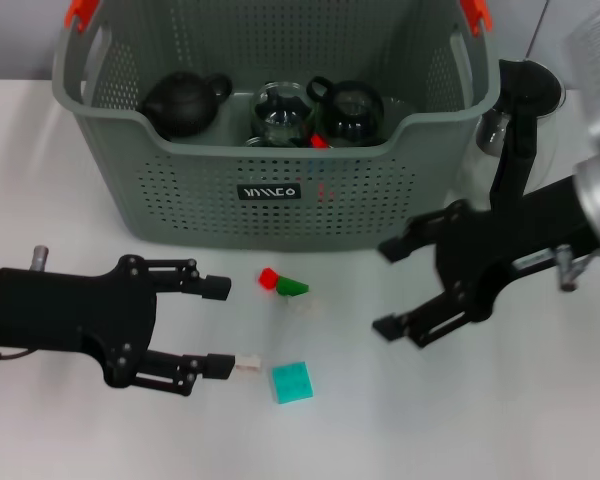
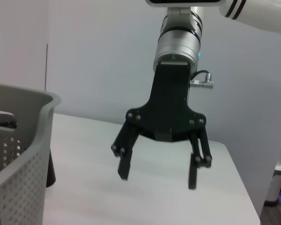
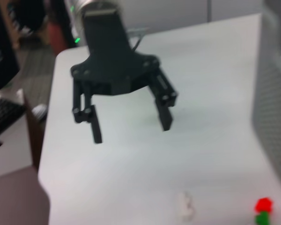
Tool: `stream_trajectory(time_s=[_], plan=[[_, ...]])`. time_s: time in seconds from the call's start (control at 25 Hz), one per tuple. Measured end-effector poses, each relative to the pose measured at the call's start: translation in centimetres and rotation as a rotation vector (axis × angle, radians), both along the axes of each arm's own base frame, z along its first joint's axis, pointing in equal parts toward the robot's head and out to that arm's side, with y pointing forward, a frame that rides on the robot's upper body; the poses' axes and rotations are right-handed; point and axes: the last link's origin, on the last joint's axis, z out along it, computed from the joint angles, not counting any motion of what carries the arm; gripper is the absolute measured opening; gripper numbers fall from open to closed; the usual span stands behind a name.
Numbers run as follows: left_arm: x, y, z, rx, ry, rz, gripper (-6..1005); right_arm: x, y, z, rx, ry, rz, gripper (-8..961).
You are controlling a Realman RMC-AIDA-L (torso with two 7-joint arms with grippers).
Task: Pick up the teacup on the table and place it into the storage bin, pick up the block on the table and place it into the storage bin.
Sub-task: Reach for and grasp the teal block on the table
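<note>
The storage bin (image 1: 180, 190) stands at the back centre of the white table. In it lie a dark teapot (image 1: 183, 103) and two glass cups (image 1: 348, 112). No teacup shows on the table itself. A teal block (image 1: 291, 382) lies in front, and a small red and green block (image 1: 282, 283) sits nearer the bin. My left gripper (image 1: 225, 327) hovers open just left of the teal block, seen also in the right wrist view as the left gripper (image 3: 131, 132). On the right, my right gripper (image 1: 383, 288) is open and holds nothing; the left wrist view shows this right gripper (image 2: 157, 178) too.
Two small white pieces lie on the table: one white piece (image 1: 248, 365) by my left gripper's lower finger, another white piece (image 1: 310, 308) near the green block. A shiny glassy object (image 1: 492, 130) right of the bin is mostly in view, just behind my right gripper.
</note>
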Motion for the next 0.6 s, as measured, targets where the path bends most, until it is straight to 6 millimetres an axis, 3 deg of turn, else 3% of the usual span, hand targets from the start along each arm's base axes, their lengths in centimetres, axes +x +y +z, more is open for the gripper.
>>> stream_trajectory(time_s=[0.6], plan=[[-1.1, -1.1, -0.3, -0.028, 0.021, 0.041, 812, -3.1, 0.8, -5.9, -0.166, -0.223, 0.14, 941]])
